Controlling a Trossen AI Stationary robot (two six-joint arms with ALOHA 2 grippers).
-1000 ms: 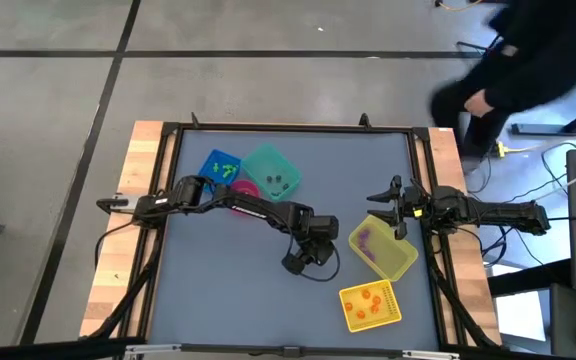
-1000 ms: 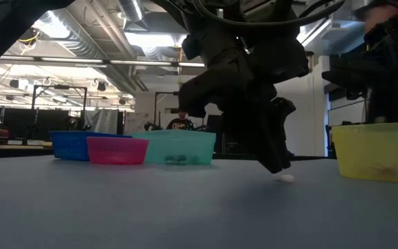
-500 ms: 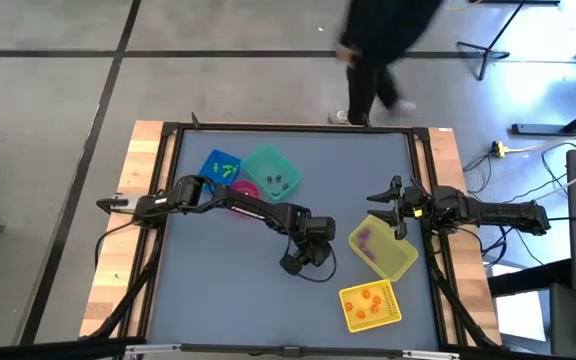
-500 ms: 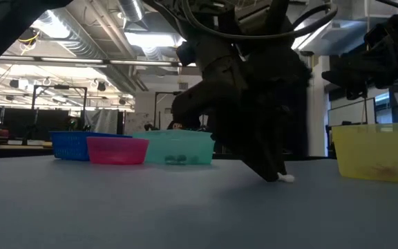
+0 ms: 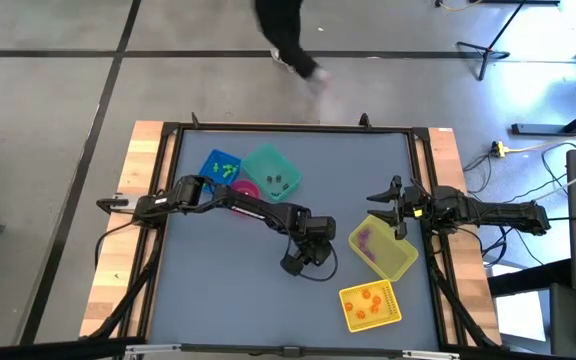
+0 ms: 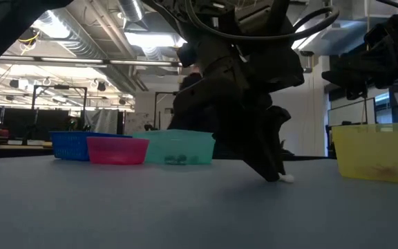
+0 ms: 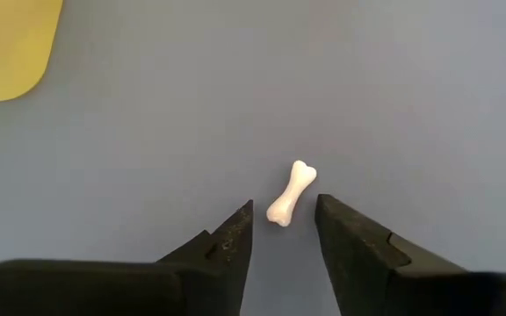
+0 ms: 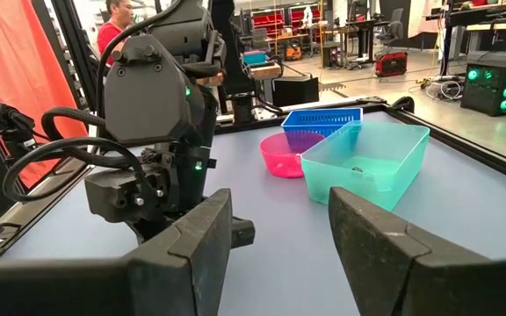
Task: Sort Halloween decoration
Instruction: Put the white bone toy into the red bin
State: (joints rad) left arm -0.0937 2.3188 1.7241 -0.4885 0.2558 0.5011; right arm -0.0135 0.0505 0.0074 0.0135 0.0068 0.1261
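- Narrowed since a second ago: left gripper, its fingers drawn a little closer together and lowered nearer the table; jaws apart but narrow, nothing gripped yet
- White bone trinket: lying flat on the table, one end between the fingertips and the other poking out ahead of them, touching neither finger as far as can be seen; in the low view it shows as a pale speck at the gripper's tip
- Judged step: closing on the bone for pickup; the piece lies slanted to the jaws, so it may twist or skid as they close
- Yellow bin: just beside the left gripper, purple pieces inside; a second yellow bin nearer the front edge holds orange pieces
- Teal bin, pink bin and blue bin: clustered at the far left, well apart from the bone; green pieces in the blue one
- Right gripper: waiting at the table's right edge, above the first yellow bin, fingers held wide, empty
- Person: crossing the floor beyond the table, further left than before
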